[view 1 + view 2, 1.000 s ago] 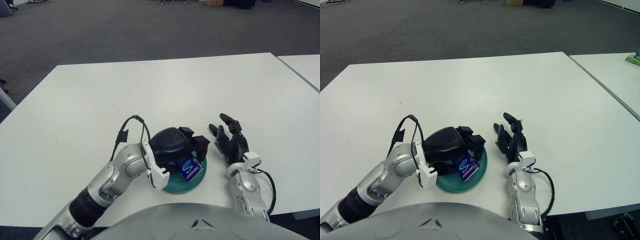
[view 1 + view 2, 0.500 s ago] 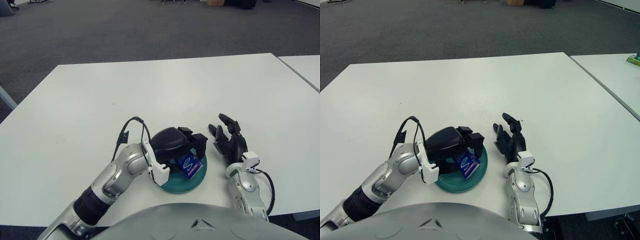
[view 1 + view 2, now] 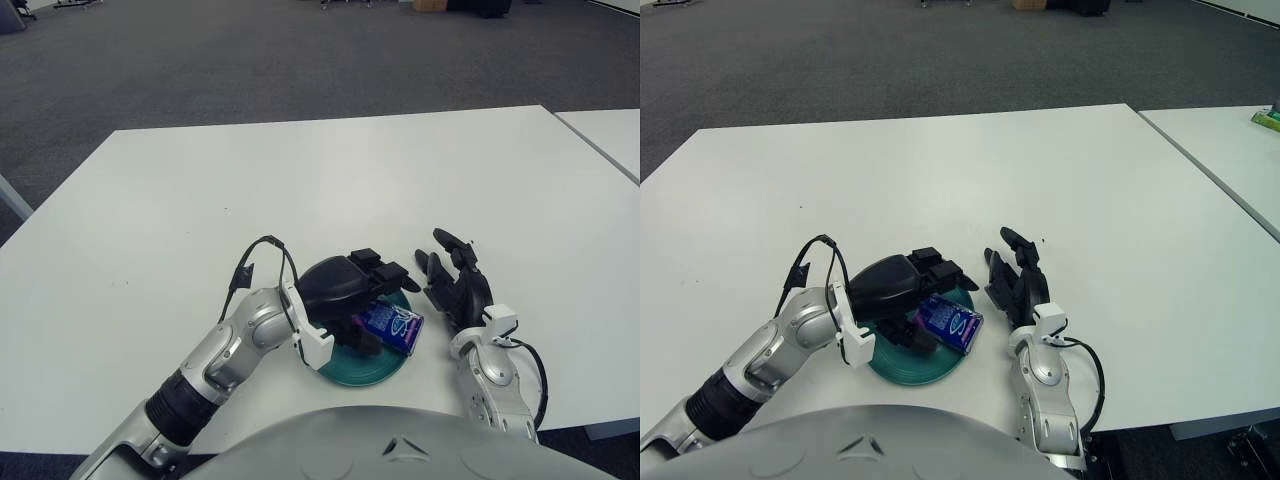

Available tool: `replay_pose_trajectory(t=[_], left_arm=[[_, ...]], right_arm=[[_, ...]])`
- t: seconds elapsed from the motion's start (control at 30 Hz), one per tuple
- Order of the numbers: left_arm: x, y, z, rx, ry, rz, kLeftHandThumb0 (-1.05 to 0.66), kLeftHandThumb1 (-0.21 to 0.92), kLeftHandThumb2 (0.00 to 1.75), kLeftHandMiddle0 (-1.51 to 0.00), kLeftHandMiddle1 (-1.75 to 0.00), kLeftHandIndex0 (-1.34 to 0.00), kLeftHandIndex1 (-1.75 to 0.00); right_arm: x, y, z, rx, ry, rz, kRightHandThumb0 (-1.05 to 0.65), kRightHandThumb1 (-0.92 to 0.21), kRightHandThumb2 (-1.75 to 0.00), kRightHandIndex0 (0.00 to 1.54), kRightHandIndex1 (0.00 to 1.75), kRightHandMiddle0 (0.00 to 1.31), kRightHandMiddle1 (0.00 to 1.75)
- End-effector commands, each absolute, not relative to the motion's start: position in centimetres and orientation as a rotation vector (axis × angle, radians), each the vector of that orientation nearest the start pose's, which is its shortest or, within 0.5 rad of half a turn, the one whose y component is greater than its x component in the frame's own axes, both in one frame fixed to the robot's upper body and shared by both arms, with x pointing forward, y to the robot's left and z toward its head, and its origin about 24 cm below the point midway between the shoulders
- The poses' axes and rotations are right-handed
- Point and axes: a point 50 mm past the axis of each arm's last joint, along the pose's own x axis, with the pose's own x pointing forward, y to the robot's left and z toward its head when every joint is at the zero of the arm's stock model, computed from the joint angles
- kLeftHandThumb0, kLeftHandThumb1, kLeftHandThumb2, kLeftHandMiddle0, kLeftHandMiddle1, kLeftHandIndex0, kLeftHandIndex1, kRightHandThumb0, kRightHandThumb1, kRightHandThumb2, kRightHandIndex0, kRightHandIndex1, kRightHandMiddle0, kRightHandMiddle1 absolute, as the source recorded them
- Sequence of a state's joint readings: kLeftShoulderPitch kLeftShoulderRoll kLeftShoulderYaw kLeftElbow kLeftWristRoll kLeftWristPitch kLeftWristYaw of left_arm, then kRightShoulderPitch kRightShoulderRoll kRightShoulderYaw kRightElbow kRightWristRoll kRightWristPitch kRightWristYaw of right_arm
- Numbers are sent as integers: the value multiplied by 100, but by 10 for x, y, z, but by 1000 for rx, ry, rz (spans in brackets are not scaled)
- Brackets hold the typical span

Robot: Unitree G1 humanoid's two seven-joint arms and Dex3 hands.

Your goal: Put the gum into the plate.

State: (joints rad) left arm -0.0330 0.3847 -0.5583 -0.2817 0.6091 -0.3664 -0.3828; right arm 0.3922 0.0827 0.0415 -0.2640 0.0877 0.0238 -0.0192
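Your left robot hand (image 3: 350, 285) hangs over the plate (image 3: 345, 365), fingers spread, holding nothing. The gum (image 3: 392, 324) lies on the plate's three o'clock rim. Bump it pulling away and it could tip onto the table (image 3: 330, 190).

Both eyes sit on the head above the near edge of the white table (image 3: 330, 170), looking forward and down; they share nearly all of it, slightly offset sideways

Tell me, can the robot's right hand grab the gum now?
Probably yes. The right hand shows just right of the plate, and the gum lies on the plate's right edge, on the side facing it. Only the left hand hovers over the plate's left part.
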Motion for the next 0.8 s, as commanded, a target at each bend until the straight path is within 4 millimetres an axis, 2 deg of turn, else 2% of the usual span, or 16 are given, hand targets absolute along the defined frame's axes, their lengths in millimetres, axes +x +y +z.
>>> replay_pose_trajectory(t=[0.0, 0.43, 0.77], left_arm=[[192, 54, 81, 946, -574, -1026, -105, 92, 34, -2, -3, 0, -6], [195, 59, 79, 883, -529, -975, -105, 92, 39, 0, 0, 0, 0], [193, 73, 73, 811, -458, -857, -105, 92, 41, 0, 0, 0, 0]], right_arm=[[178, -153, 20, 167, 143, -108, -60, -92, -75, 45, 0, 0, 65], [182, -156, 17, 154, 154, -109, -61, -92, -79, 43, 0, 0, 62], [183, -154, 16, 159, 145, -140, -60, -92, -80, 47, 2, 0, 65]])
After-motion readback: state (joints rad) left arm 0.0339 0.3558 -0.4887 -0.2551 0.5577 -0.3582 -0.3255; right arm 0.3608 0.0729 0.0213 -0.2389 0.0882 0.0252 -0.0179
